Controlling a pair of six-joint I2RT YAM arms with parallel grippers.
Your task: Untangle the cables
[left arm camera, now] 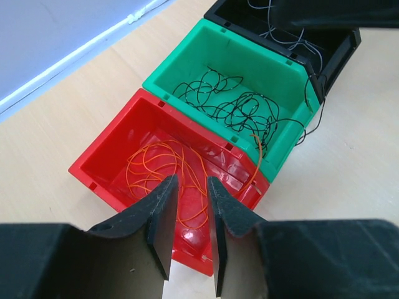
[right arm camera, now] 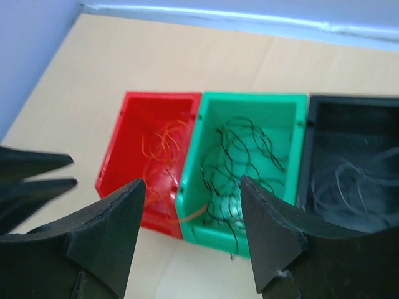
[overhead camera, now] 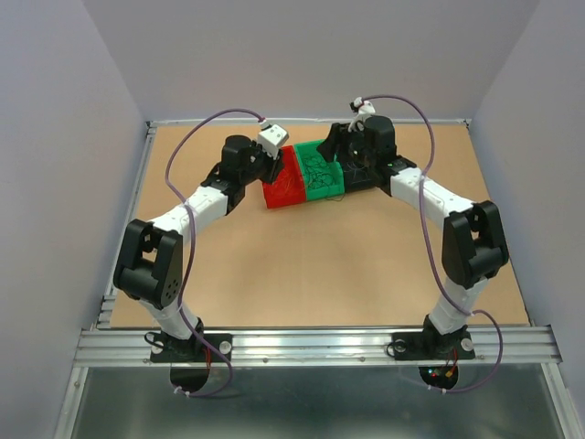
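**Cable handling: condition and grip points**

1. Grippers. The left gripper [left arm camera: 191,187] hangs over the near rim of the red bin [left arm camera: 109,134], its jaws parted by a narrow gap with nothing between them. The right gripper [right arm camera: 192,184] is spread wide and empty above the bins.

2. Location. The three bins stand side by side on the table [overhead camera: 302,265], toward the middle of its far edge. The cables lie inside them.
   - The orange wires [left arm camera: 163,163] are in the red bin.
   - The black wires [left arm camera: 240,112] are in the green bin [left arm camera: 181,59].
   - Pale wires, hard to make out, are in the black bin [right arm camera: 352,103] beyond.

3. Handling. The wires are judged very light, springy and thin. They are likely to slip from flat pads and to drag neighbouring loops along with them.

4. Grip point. One orange strand [left arm camera: 259,156] crosses the wall between the red and green bins. Where it rises clear of the wall looks like the best place to pinch it. Elsewhere, a raised loop at the edge of a clump is preferable to its dense centre.
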